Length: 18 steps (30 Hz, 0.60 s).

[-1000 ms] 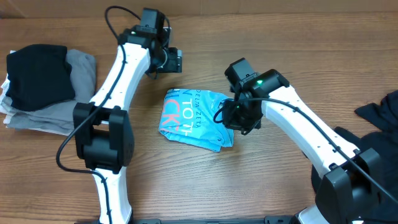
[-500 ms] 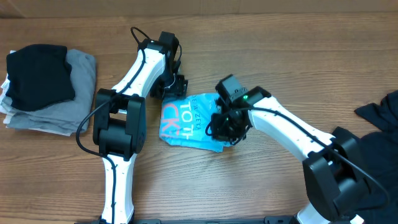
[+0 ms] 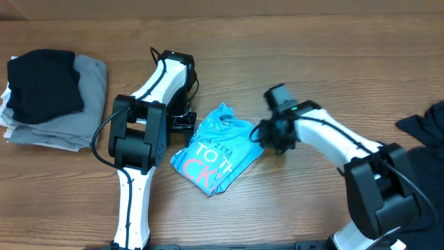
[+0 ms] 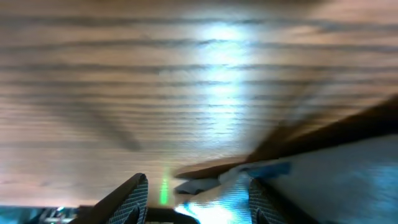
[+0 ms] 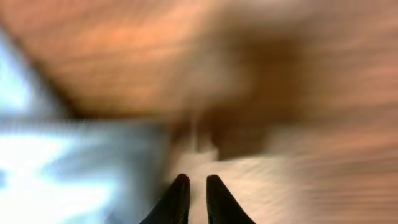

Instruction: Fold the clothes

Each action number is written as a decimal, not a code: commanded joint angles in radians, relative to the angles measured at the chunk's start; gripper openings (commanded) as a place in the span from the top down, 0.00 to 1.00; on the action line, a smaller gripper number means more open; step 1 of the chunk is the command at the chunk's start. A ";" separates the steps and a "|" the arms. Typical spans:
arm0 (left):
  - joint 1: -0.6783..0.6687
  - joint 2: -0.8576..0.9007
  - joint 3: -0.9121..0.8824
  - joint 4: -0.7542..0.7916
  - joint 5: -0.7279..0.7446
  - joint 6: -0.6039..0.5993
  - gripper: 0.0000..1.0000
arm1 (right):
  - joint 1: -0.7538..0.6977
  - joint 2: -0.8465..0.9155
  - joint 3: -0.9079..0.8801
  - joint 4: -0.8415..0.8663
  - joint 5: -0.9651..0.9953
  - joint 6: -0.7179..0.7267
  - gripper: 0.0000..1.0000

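the shirt [image 3: 215, 156] lies bunched in the middle of the table [image 3: 298, 215], between the two grippers. the left gripper [image 3: 187, 123] is at its left edge, jaws apart with a fold of blue cloth between them. the right gripper [image 3: 267, 135] is at its right edge, jaws almost together; blur hides whether they pinch any cloth.

A crumpled blue shirt [image 3: 215, 153] lies on the table [image 3: 291, 208] between the left gripper [image 3: 186, 122] and the right gripper [image 3: 267, 135]. A black and grey pile [image 3: 48, 90] sits far left.
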 commanded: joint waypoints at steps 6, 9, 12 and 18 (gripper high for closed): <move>0.013 -0.196 0.002 0.194 0.114 -0.065 0.40 | -0.102 -0.004 0.007 -0.090 -0.054 -0.097 0.79; 0.013 -0.310 0.002 0.343 0.139 -0.061 0.23 | -0.090 -0.004 0.007 -0.095 -0.154 -0.096 0.72; 0.004 -0.346 0.002 0.420 0.214 -0.002 0.19 | -0.080 -0.004 0.007 -0.094 -0.156 -0.095 0.71; -0.045 -0.312 0.002 0.414 0.281 0.102 0.49 | -0.078 -0.004 0.007 -0.093 -0.156 -0.095 0.69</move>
